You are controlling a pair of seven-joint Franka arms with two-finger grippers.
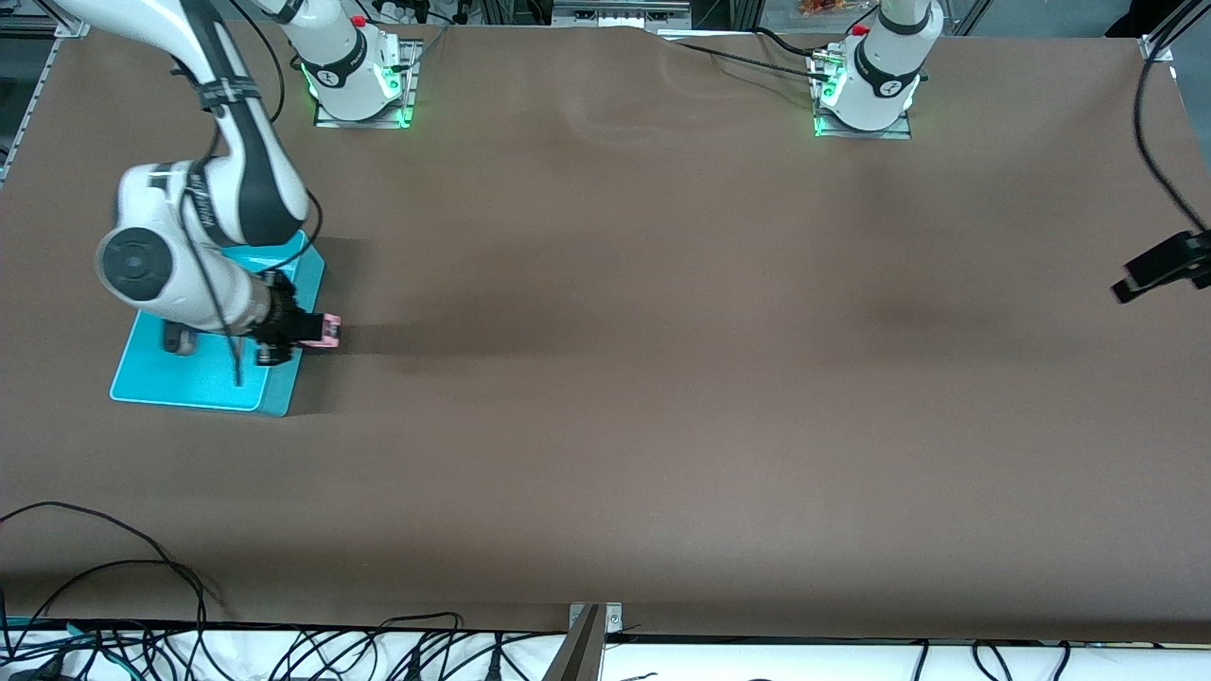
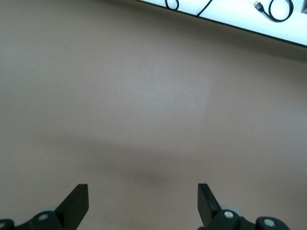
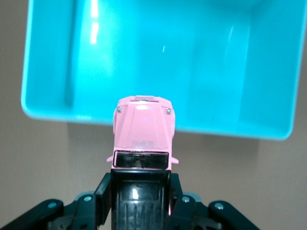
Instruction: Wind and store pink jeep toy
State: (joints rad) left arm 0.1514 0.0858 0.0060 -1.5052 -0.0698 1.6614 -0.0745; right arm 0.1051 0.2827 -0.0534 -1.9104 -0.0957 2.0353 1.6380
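1. Front view: I see the brown cloth-covered table (image 1: 605, 378) with the shallow cyan plastic bin (image 1: 189, 378) lying near the edge at the right arm's end. The right arm reaches from its base at the top edge and bends down over that bin. Its right gripper (image 1: 317, 333) hangs at the bin's rim on the side facing the table's middle, fingers clamped on the small pale-pink jeep toy with black roof (image 1: 328, 331). The toy is off the cloth, over the bin's rim and the table just beside it. A dark shadow runs from it across the cloth toward the table's middle.

2. Front view again: the left arm waits. Only its base at the top edge and the black tip of the left gripper (image 1: 1162, 267) show, over the table's edge at the left arm's end.

3. Left wrist view: I see the left gripper (image 2: 143, 201) with its two black fingers (image 2: 76, 201) spread wide, nothing between them, bare brown cloth below and the table's white edge with cables past it.

4. Right wrist view: the right gripper (image 3: 140, 191) pinches the jeep's (image 3: 144, 127) black rear section between its fingers (image 3: 103, 194), the pink hood pointing at the bin (image 3: 48, 62). The hood's tip overlaps the bin's near rim, and the bin's glossy cyan interior lies open ahead of it.
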